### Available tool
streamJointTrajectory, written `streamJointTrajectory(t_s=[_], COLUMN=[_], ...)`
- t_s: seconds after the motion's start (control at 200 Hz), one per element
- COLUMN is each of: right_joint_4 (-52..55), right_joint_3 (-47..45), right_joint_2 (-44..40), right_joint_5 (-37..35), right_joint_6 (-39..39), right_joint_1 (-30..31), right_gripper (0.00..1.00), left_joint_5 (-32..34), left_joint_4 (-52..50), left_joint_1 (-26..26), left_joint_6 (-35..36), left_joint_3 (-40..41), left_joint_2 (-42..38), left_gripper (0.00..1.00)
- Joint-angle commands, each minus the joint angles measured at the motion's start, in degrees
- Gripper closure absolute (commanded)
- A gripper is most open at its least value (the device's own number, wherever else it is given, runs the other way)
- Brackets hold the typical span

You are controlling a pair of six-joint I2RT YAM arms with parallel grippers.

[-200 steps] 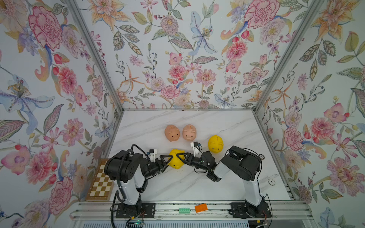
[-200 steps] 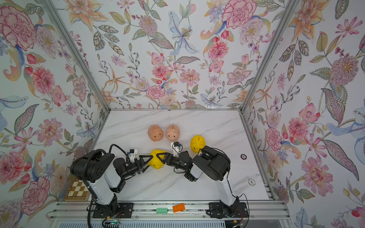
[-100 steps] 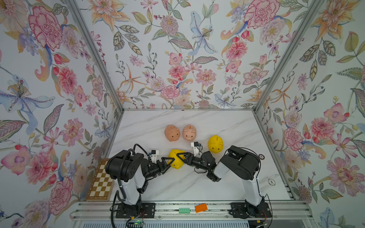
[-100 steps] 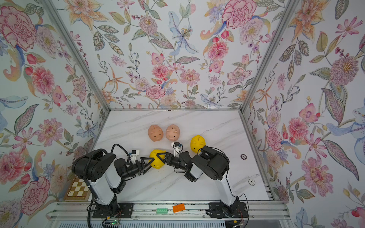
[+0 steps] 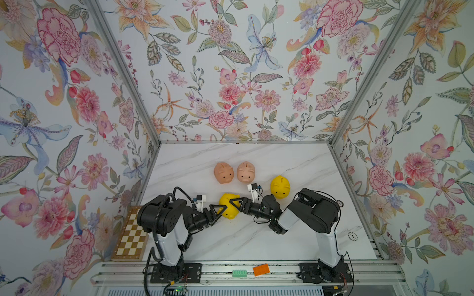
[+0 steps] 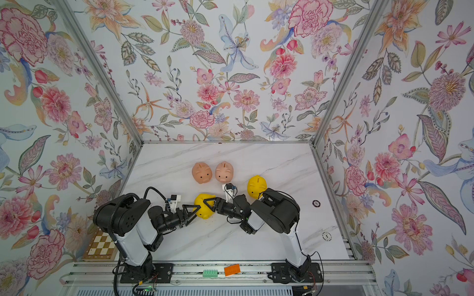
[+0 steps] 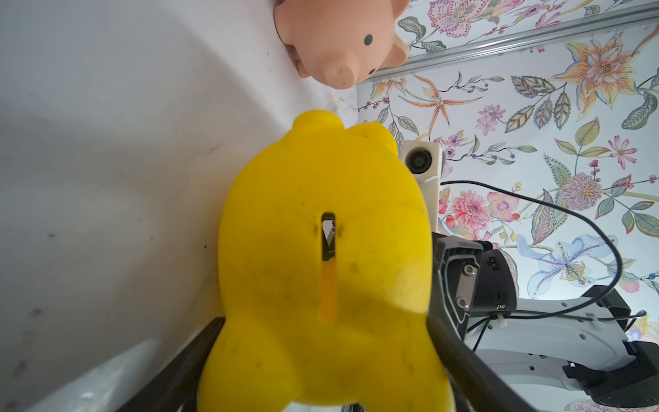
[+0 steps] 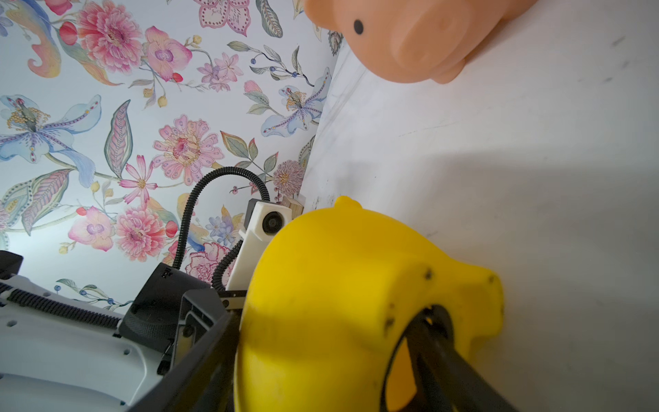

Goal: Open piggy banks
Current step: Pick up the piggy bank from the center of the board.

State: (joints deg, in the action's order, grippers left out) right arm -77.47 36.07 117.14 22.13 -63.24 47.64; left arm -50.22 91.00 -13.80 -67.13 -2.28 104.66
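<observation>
Yellow piggy bank (image 5: 229, 211) looks light, slick; left end effector (image 5: 221, 211) clamps its flanks; right end effector (image 5: 234, 203), spread, hooks belly hole (image 8: 397, 378).

Stands with both arms folded low, forearms pointing inward so that the wrists nearly meet. On the left side, reaches forward and to the right and clamps the left gripper (image 5: 221, 208) on the lying yellow piggy bank (image 5: 228, 212), one finger against each flank. On the right side, reaches to the left with the right gripper (image 5: 233, 202), jaws apart: puts one finger into the round hole of its belly, the other outside on its body.
</observation>
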Motion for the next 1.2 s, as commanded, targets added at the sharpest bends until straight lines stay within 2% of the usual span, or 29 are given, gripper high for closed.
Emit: streamJointTrajectory(t_s=[0.0,0.23,0.38,0.49,0.55,0.661,0.771,0.866,0.996,1.191], right_joint_4=[8.9,19.2,26.7,36.7,43.4,54.3,59.6,62.4,67.1,78.2], right_joint_3=[1.4,2.8,3.3,4.3,5.1,6.7,6.6,6.1,6.2,10.9], right_joint_2=[-3.6,-10.9,-15.8,-19.8,-21.9,-25.1,-27.5,-29.5,-31.8,-30.0], right_joint_5=[2.3,4.6,5.0,3.7,1.8,-2.3,-5.0,-6.5,-8.7,-15.8], right_joint_6=[5.1,11.4,15.8,20.4,23.6,28.9,32.2,34.6,38.9,45.0], right_joint_1=[-1.8,-3.7,-4.8,-5.6,-5.7,-5.7,-5.7,-5.7,-5.3,-3.0], right_gripper=[0.20,0.16,0.13,0.12,0.11,0.10,0.10,0.10,0.10,0.14], left_joint_5=[0.5,0.0,0.0,0.1,0.2,2.0,6.2,9.4,15.2,25.9], left_joint_4=[0.8,-1.3,-7.8,-15.7,-21.9,-40.6,-64.5,-80.4,-96.6,-113.8], left_joint_1=[0.8,1.3,1.3,1.3,1.2,1.3,1.5,2.6,4.3,5.2], left_joint_6=[1.2,0.4,1.7,3.8,5.7,12.7,22.5,28.9,34.0,38.1], left_joint_3=[0.8,-0.2,-1.6,-3.4,-4.7,-8.3,-14.5,-19.0,-24.3,-33.2], left_joint_2=[0.8,-1.7,-5.9,-11.1,-14.5,-23.8,-31.3,-35.7,-39.9,-42.4], left_gripper=[0.36,0.38,0.38,0.38,0.38,0.38,0.38,0.38,0.39,0.39])
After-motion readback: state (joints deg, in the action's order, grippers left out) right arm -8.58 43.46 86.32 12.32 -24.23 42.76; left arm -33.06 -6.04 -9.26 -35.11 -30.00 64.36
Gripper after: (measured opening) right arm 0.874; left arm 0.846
